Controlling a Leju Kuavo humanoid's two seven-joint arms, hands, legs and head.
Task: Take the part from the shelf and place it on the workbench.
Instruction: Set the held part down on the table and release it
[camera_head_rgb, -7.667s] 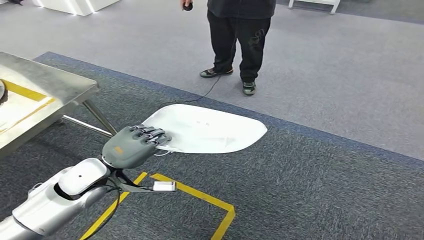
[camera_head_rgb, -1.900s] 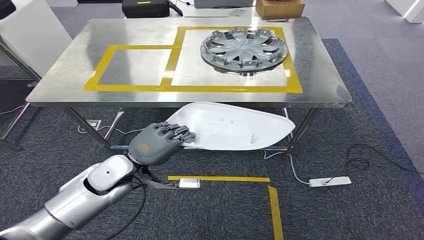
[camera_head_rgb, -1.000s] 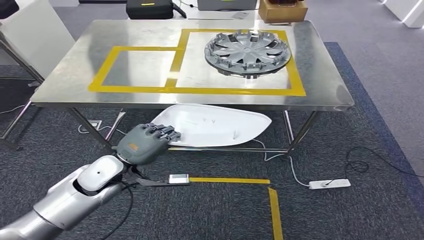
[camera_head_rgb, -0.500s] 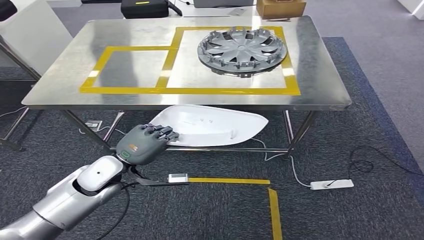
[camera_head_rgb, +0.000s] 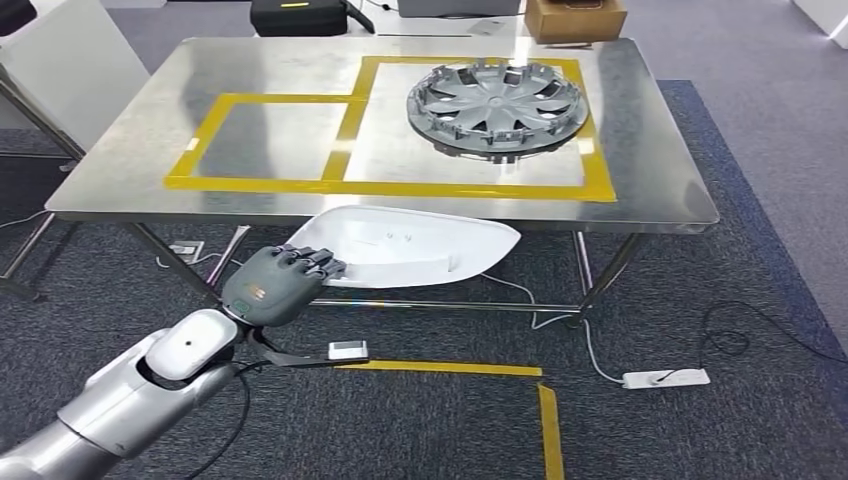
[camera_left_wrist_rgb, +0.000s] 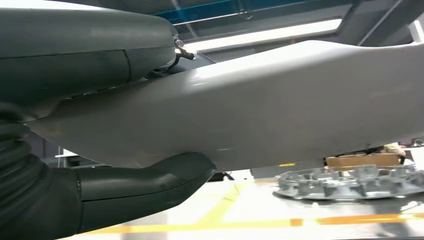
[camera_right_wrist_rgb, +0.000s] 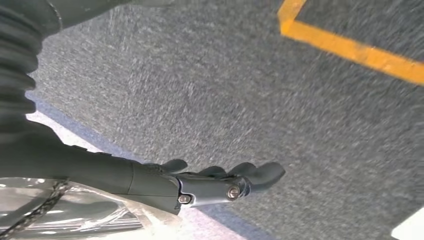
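My left hand (camera_head_rgb: 275, 284) grips the near end of a white, flat, leaf-shaped part (camera_head_rgb: 420, 245), held level in front of the steel workbench (camera_head_rgb: 120, 160) and lower than its top. In the left wrist view the part (camera_left_wrist_rgb: 280, 105) lies between my fingers above and my thumb (camera_left_wrist_rgb: 150, 187) below. The workbench carries yellow tape outlines: a smaller left rectangle (camera_head_rgb: 270, 140) and a larger right one with a grey wheel cover (camera_head_rgb: 497, 103) in it. My right hand (camera_right_wrist_rgb: 200, 182) hangs over the carpet with its fingers loosely extended and nothing in it.
Yellow tape (camera_head_rgb: 450, 369) marks the dark carpet in front of me. A white power strip (camera_head_rgb: 665, 379) and its cable lie on the floor at the right. A black case (camera_head_rgb: 305, 15) and a cardboard box (camera_head_rgb: 573, 17) stand beyond the bench.
The whole view turned from open floor with a person to the workbench. In the last second the picture shifted slightly; the part stays held in my left hand.
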